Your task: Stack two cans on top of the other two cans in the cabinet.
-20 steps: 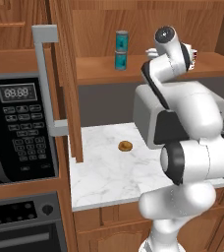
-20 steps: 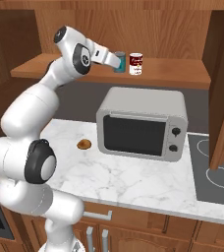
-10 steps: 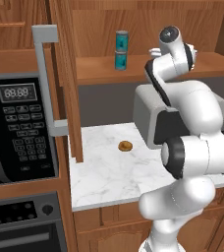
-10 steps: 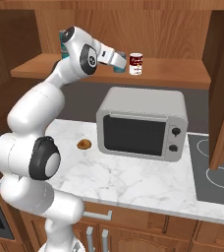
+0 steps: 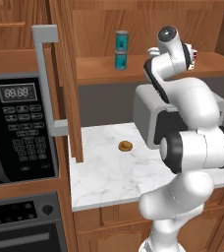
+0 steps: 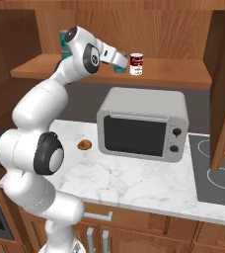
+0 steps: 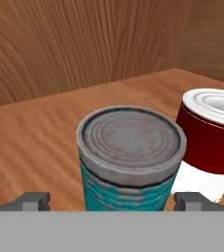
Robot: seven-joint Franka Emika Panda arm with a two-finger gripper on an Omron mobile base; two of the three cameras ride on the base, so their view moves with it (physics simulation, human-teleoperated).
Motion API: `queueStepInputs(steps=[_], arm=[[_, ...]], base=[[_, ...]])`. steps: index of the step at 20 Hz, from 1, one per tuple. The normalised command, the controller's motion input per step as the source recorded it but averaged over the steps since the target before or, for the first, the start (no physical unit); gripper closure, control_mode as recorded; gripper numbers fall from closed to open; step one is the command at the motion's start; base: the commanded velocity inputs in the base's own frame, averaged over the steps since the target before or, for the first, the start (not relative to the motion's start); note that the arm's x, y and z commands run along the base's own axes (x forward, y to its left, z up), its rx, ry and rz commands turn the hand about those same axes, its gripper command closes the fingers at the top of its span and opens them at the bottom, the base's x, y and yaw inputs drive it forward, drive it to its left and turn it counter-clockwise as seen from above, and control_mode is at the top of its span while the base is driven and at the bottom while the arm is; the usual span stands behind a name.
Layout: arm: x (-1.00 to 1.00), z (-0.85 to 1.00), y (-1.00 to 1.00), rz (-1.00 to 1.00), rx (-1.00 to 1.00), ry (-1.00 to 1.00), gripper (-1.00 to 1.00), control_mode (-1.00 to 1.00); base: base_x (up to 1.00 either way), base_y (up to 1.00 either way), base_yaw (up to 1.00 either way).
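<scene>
My open pincer has swung in over the second teal can

My pincer (image 7: 112,201) gapes wide, holding nothing, its fingertips (image 7: 33,201) flanking the teal can (image 7: 128,157) on the cabinet shelf (image 7: 35,142), the red and white can (image 7: 210,138) just beside. One teal stack (image 5: 121,49) already stands; next I close.

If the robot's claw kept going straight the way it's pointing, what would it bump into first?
Most likely the teal can right in front of it. The open claw has a fingertip on each side of that can. The red and white can stands just beside it, off the line.
</scene>
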Motion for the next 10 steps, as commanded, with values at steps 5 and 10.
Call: queueStepInputs(steps=[5, 10], arm=[[0.20, -0.05, 0.00, -0.02, 0.00, 0.00, -1.00, -1.00], [0.18, -0.05, 0.00, -0.02, 0.00, 0.00, -1.00, -1.00]], base=[[0.00, 0.00, 0.00], [0.00, 0.00, 0.00]])
